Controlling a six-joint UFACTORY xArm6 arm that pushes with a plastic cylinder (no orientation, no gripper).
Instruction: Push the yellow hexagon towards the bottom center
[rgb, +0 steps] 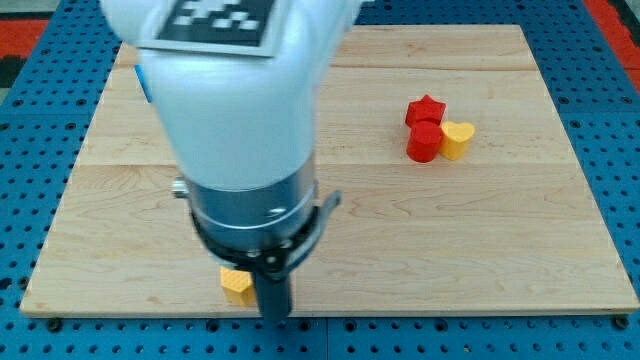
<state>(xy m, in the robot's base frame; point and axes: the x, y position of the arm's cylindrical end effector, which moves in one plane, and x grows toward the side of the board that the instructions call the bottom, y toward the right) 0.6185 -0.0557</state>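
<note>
1. The wooden tabletop (500, 230) is filling most of the view, lying on a blue pegboard surface (620, 120) that is showing around its edges.
2. The white arm (235, 100) is reaching down from the view's top left, covering much of the tabletop's left half; a black-and-white marker (215, 20) is sitting on its upper face.
3. The end effector is a plain dark rod with nothing to open or close; my tip (273, 316) is resting at the tabletop's bottom edge, left of center.
4. Three blocks are clustering, touching, at the view's upper right: a red star (425, 109), a red cylinder (424, 142) just below it, and a yellow heart (458, 139) at the cylinder's right.
5. The yellow hexagon (236, 284) is sitting near the bottom edge, just left of the rod and partly hidden under the arm; whether they are touching is unclear.
</note>
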